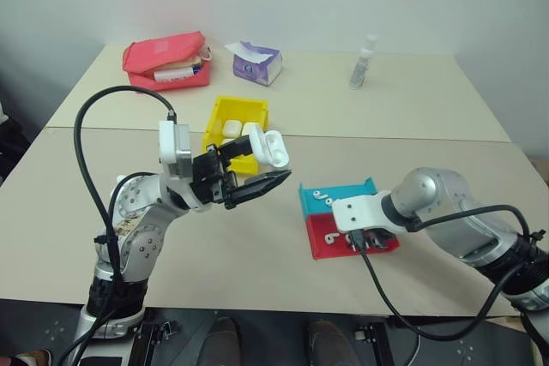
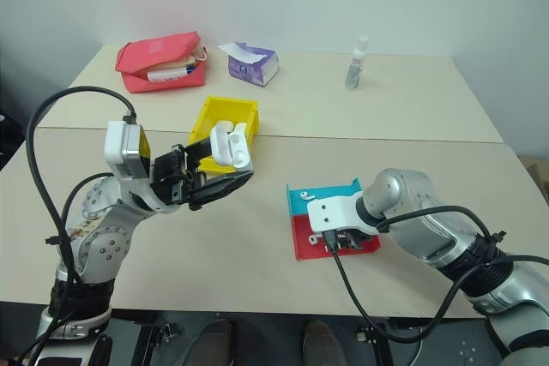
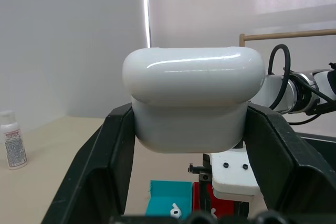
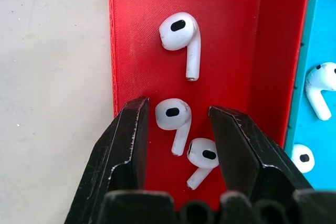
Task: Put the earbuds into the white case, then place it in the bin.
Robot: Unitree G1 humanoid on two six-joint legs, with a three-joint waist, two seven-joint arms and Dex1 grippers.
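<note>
Right wrist view: three earbuds [image 4: 173, 119] lie in the red tray [image 4: 231, 19], and the right gripper [image 4: 178, 129] sits just above them with its fingers [image 4: 128, 140] parted around the middle bud, not closed on anything yet. A second bud lies touching or nearly touching it beside the other finger, and a third sits apart further up the tray. More buds lie in the teal tray [image 4: 323, 35] next door. From the head camera, the white case [image 1: 268, 147] is held up off the table in the left gripper [image 1: 257, 179], clamped by its base with the lid flipped open, at about 10 o'clock from the trays. The yellow bin [image 1: 221, 114] sits just behind it at 12 o'clock and already holds other white cases. Farther back on the table [image 1: 429, 113] are a pink pouch [image 1: 163, 53], a tissue pack [image 1: 257, 64] and a small bottle [image 1: 364, 62]. Risks, as I read it: closing now could catch the neighbouring bud too or flick it out of the tray; glossy buds may slip or rotate in the pinch, so the stem misses the case slot; a finger could snag the tray wall and drag the tray.
</note>
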